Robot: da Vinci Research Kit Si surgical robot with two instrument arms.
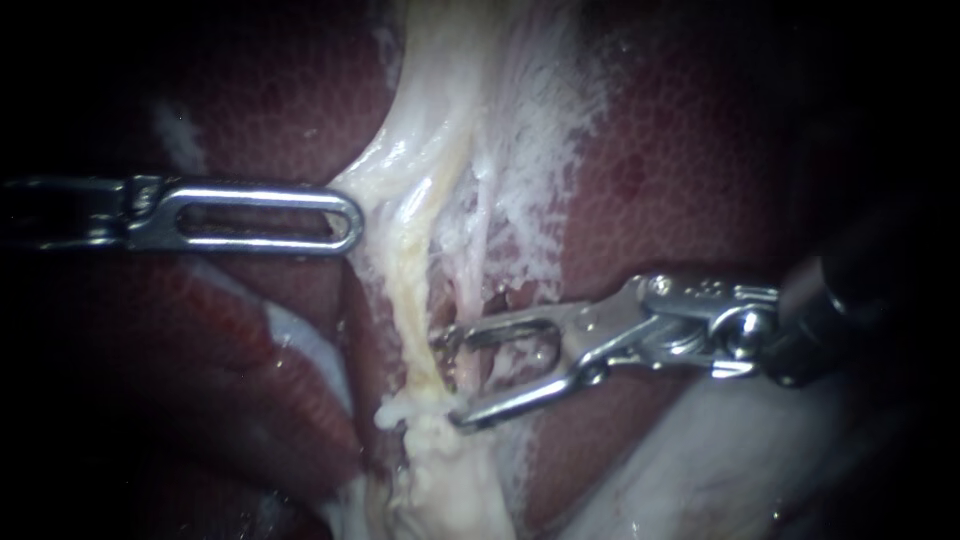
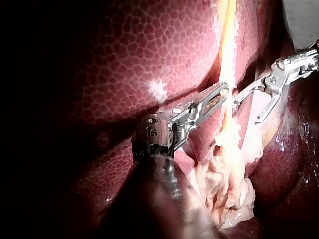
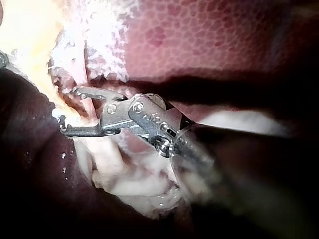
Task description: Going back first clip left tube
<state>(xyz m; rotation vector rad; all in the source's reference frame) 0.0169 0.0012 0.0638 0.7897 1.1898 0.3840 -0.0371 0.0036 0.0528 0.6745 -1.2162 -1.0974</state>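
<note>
Mottled red liver fills backdrop, glistening under strong light at centre; edges fall away into deep shadow. Pale grey patch beyond liver in left wrist view, possibly cloth, too blurred to tell.

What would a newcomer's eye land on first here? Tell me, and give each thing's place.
The right instrument, jaws wide open, stands out low in the middle of the endoscope view, its tips right beside a pale yellowish tube. That tube runs down a bright band of white tissue between dark red, mottled liver. The left instrument reaches in level to the band's left edge.
</note>
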